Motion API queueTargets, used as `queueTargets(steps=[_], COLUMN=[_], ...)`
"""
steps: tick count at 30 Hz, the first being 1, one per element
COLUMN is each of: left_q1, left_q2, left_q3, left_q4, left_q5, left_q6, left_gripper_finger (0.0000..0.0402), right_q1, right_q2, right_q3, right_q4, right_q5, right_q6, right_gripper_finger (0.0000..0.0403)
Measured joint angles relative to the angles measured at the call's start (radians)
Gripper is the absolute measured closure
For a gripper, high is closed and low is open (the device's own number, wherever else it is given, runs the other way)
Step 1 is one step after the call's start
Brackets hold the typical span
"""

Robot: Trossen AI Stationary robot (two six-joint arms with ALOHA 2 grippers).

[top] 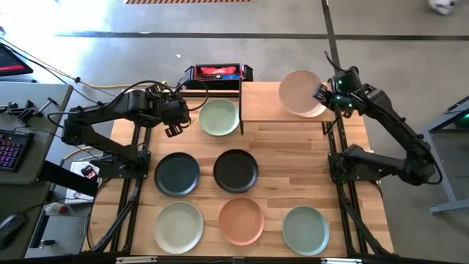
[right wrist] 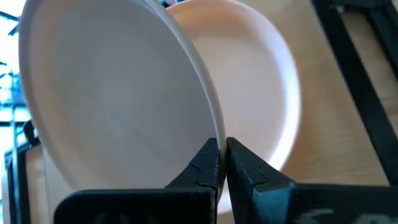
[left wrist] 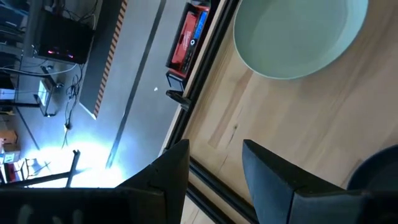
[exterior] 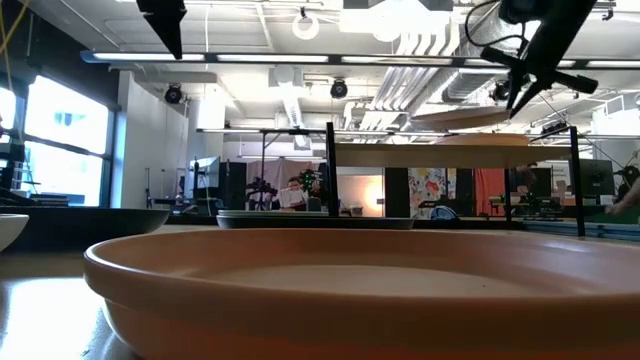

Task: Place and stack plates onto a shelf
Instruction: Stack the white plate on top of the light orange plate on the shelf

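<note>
The right gripper (top: 323,93) pinches the pink plate (top: 300,92) over the shelf (top: 275,110). Just beside the open left gripper (top: 176,117) lies a pale green plate (top: 219,116).

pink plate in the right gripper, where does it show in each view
High: pink plate over the shelf, far right.
Low: upper right, seen edge-on above the shelf.
Left wrist: not in it.
Right wrist: fills the left, right gripper pinching its rim, a peach plate behind.
Shared landmark: the shelf.

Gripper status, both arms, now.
Left gripper: open, empty, beside the pale green plate.
Right gripper: shut on the pink plate, over the peach plate on the shelf.
</note>
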Motion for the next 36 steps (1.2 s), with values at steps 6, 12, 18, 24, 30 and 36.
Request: queueTargets(steps=[6,12,18,24,30,36], left_q1=[0.000,0.000,0.000,0.000,0.000,0.000], left_q2=[0.000,0.000,0.000,0.000,0.000,0.000], left_q3=[0.000,0.000,0.000,0.000,0.000,0.000], left_q4=[-0.001,-0.001,-0.001,0.000,0.001,0.002], left_q5=[-0.001,-0.002,-0.002,-0.002,-0.002,-0.002], left_q6=[0.017,0.035,0.036,0.046,0.052,0.052], left_gripper_finger=[0.0266,0.0266,0.0266,0.0266,0.0266,0.0266], right_q1=[-0.048,-0.079,-0.079,-0.076,-0.076,-0.076], right_q2=[0.001,0.001,0.014,0.039,0.042,0.042], right_q3=[-0.011,-0.011,-0.010,-0.010,-0.010,-0.010], right_q4=[-0.007,-0.008,-0.047,-0.070,-0.069,-0.069], right_q5=[0.001,0.001,0.000,0.004,0.008,0.034], right_q6=[0.033,0.043,0.043,0.042,0.027,0.017], right_gripper_finger=[0.0403,0.0403,0.0403,0.0403,0.0403,0.0402])
